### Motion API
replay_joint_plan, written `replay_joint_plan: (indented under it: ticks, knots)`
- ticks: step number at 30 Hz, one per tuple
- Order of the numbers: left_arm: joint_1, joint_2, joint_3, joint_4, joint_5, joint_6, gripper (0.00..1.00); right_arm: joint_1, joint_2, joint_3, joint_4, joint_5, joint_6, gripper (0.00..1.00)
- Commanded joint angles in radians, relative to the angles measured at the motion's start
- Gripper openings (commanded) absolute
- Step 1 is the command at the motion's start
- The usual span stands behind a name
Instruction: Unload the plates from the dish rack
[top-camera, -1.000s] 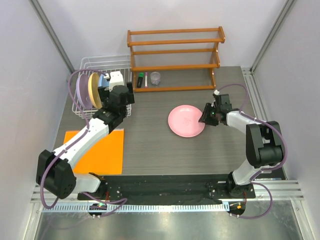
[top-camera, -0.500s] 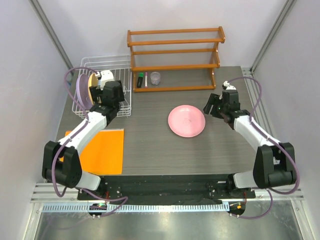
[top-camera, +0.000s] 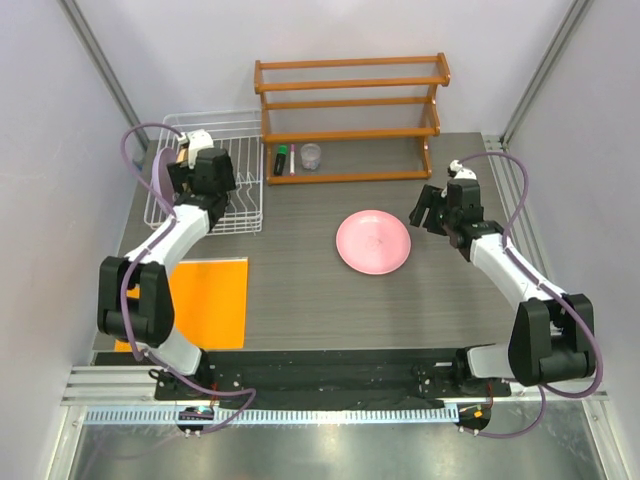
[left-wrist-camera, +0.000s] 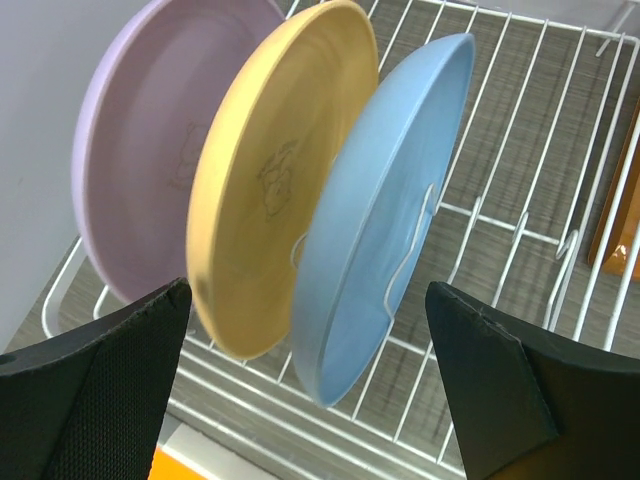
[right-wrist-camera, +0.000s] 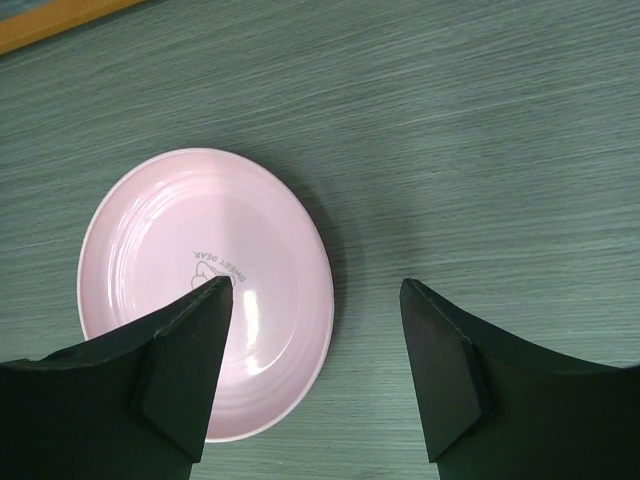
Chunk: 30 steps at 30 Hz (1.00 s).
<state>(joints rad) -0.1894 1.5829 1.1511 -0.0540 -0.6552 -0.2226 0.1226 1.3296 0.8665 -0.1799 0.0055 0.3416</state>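
Left fingers (left-wrist-camera: 90, 400) spread, empty, facing racked plates (left-wrist-camera: 270, 200), right fingers (right-wrist-camera: 180, 380) parted above pink plate (right-wrist-camera: 130, 250)

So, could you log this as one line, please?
pink plate: on table | rack: three plates upright | left tool: open at rack | right tool: open

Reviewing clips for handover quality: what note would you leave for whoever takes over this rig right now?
Left gripper: open, empty, facing the dish rack.
Right gripper: open, empty, beside the pink plate, not touching it.
Done: pink plate lies flat on the table.
Left: lavender plate, yellow plate and blue plate stand upright in the rack; take them out.
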Motion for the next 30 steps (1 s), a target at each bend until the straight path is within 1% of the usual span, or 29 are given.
replay_joint_plan:
  ticks: [1, 5, 6, 8, 11, 17, 22, 27, 30]
  knots:
    - [0.005, 0.034, 0.07, 0.062, 0.009, 0.008, 0.99, 0.005, 0.025, 0.008, 0.036, 0.008, -0.016, 0.73]
    - [0.005, 0.052, 0.082, 0.08, 0.022, 0.005, 0.99, 0.005, 0.052, 0.014, 0.04, 0.008, -0.015, 0.73]
    - [0.004, 0.06, 0.087, 0.08, 0.016, 0.005, 0.98, 0.005, 0.059, 0.016, 0.04, -0.025, -0.016, 0.73]
    - [0.005, 0.075, 0.097, 0.086, 0.016, 0.014, 0.98, 0.005, 0.074, 0.02, 0.043, -0.03, -0.015, 0.73]
    - [0.005, 0.083, 0.113, 0.062, 0.011, -0.001, 0.98, 0.005, 0.089, 0.022, 0.045, -0.032, -0.016, 0.73]
    - [0.004, -0.007, 0.075, 0.072, -0.015, -0.006, 0.98, 0.003, 0.115, 0.025, 0.051, -0.059, -0.016, 0.73]
    - [0.002, -0.121, 0.047, 0.082, 0.003, 0.003, 0.99, 0.005, 0.134, 0.025, 0.059, -0.079, -0.009, 0.73]
    - [0.002, -0.135, 0.05, 0.069, 0.035, 0.003, 0.98, 0.006, 0.135, 0.025, 0.062, -0.096, -0.004, 0.73]
    - [0.002, -0.109, 0.05, 0.077, 0.052, 0.005, 0.97, 0.008, 0.128, 0.022, 0.062, -0.096, -0.007, 0.73]
